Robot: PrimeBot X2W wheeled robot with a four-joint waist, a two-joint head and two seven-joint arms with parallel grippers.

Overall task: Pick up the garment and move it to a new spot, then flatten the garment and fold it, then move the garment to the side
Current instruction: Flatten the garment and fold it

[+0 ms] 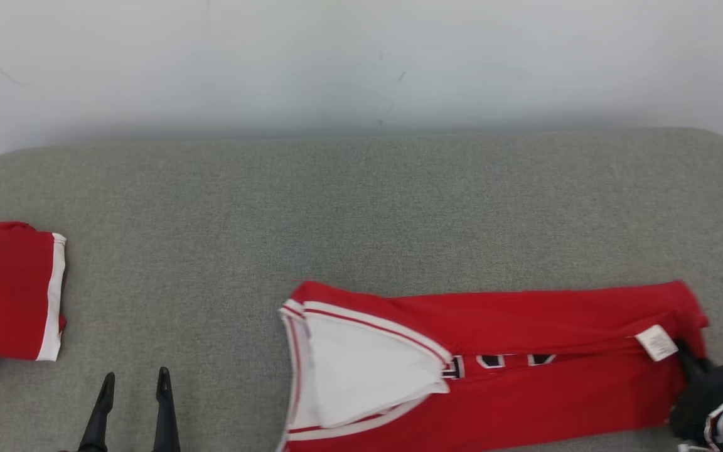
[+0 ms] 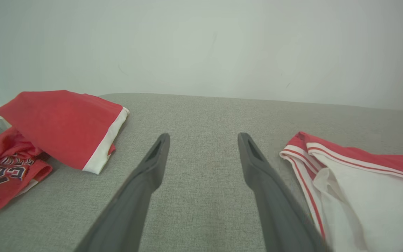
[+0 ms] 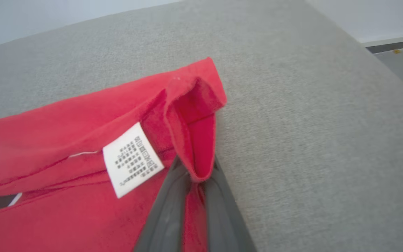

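One hem corner (image 3: 201,105) of the red jersey (image 1: 524,402) is clamped in the right gripper (image 3: 196,168), left gripper (image 2: 203,138) splayed idle; best carried low toward the white-trimmed end (image 1: 368,321), edges aligned.

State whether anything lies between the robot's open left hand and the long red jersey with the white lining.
Nothing visible does: only bare grey fabric surface separates the left hand from the long red jersey.
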